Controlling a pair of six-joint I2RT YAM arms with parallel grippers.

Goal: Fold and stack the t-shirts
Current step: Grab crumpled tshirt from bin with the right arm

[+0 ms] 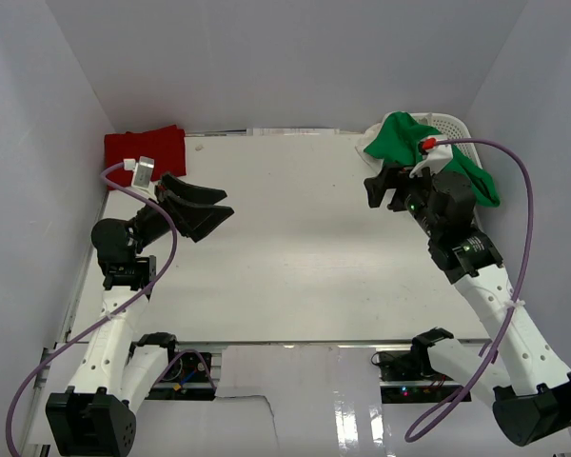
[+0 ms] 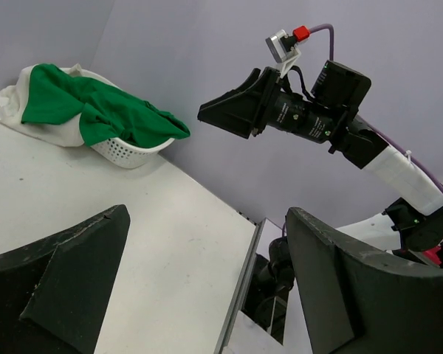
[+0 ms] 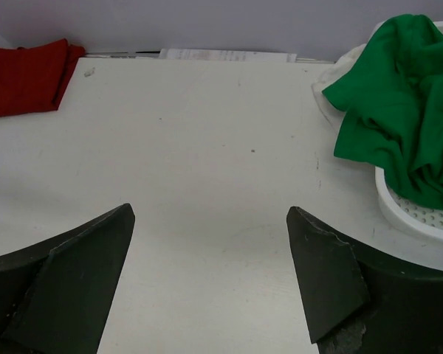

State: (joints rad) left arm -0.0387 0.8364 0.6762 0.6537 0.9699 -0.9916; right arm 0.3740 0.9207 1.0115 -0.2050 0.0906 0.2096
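Note:
A bright green t-shirt (image 1: 404,136) lies crumpled over a white mesh basket (image 1: 449,121) at the far right corner; it also shows in the left wrist view (image 2: 96,107) and the right wrist view (image 3: 399,118). A cream-white shirt (image 2: 11,110) hangs under it over the basket's side. A red t-shirt (image 1: 145,150) lies folded at the far left corner and shows in the right wrist view (image 3: 26,77). My left gripper (image 1: 209,211) is open and empty, right of the red shirt. My right gripper (image 1: 381,190) is open and empty, just in front of the basket.
The white table (image 1: 295,238) stretches between the two arms. White walls close in the back and both sides. The table's near edge (image 1: 295,341) has metal rails and cables by the arm bases.

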